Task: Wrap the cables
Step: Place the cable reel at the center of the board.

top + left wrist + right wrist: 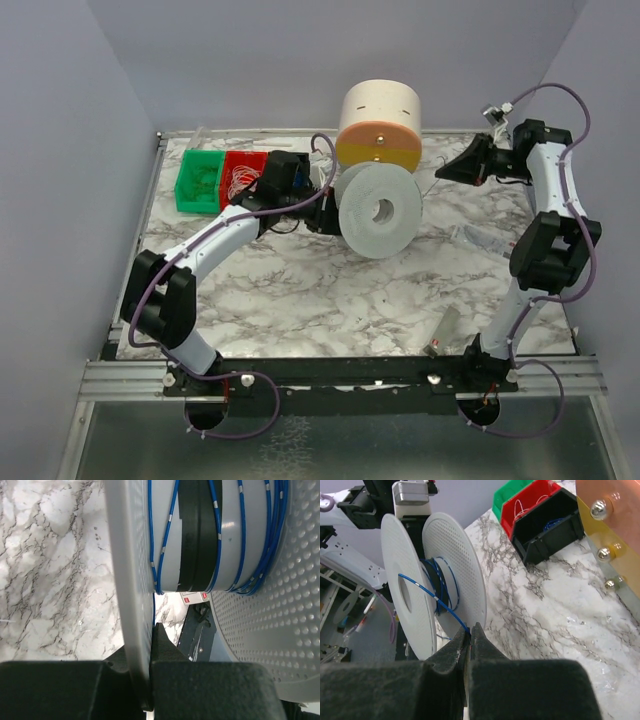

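2 grippers were engaged with 1 white spool [380, 210], which was held in the air above the middle of the marble table [300, 290]. The left gripper [146, 642] was closed down to a narrow slot on the spool's near flange [125, 555]. The thin white disc ran straight between its black fingers [162, 640], which pressed on either face.

Between the 2 flanges, the blue cable [165, 530], marked with short white bands, lay in several loose turns around a pale hub with a black band [197, 530]. In the right wrist view, 1 strand of that cable left the hub, passed over the rim of the spool and ran in a gentle curve down to the right gripper [470, 632]. Its tips were pinched together on the strand with almost no gap between them. From above, this gripper sat toward the far right of the table, apart from the spool.

A cream-and-orange cylinder [380, 125] stood just behind the spool. 3 small bins sat in a row at the far left: a green bin [198, 180], a red bin [240, 178] and a black bin [555, 520], the last holding small blue coils.
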Robot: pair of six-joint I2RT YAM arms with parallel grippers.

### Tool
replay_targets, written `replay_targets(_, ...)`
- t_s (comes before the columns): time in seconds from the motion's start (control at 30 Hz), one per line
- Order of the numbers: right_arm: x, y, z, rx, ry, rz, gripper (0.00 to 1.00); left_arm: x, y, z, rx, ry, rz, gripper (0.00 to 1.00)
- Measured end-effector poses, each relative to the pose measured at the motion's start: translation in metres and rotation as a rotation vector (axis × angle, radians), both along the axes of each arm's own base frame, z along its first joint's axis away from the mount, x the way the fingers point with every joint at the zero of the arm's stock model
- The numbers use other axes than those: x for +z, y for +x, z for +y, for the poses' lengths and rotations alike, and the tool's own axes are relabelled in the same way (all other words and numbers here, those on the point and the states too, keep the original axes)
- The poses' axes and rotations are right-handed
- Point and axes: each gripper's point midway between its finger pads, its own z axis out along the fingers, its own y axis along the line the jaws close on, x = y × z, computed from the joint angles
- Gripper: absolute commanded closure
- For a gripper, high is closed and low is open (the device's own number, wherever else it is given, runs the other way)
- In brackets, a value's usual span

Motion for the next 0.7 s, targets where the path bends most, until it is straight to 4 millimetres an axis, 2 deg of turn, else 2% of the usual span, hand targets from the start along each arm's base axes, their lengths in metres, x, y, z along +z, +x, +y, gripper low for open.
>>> replay_targets(0.1, 0.007, -0.002, 0.011, 0.029, -0.016, 0.004, 1.00, 0.001, -0.004, -0.006, -0.020, 0.013, -0.019, 1.00)
replay_targets(0.23, -0.002, -0.008, 0.036, 0.091, -0.074, 0.061, 1.00, -0.005, -0.005, -0.013, -0.040, 0.033, -0.022, 1.00)
replay_targets(0.4, -0.014, -0.007, 0.058, 0.105, -0.168, 0.093, 1.00, -0.028, -0.008, -0.020, -0.047, 0.086, 0.003, 1.00)
replay_targets(0.6, -0.006, 0.002, 0.066, 0.047, -0.284, 0.028, 1.00, -0.049, -0.009, -0.023, -0.041, 0.137, 0.032, 1.00)
replay_targets(0.7, -0.012, -0.001, 0.088, 0.075, -0.349, 0.005, 0.99, -0.057, -0.010, -0.026, -0.048, 0.149, 0.048, 1.00)
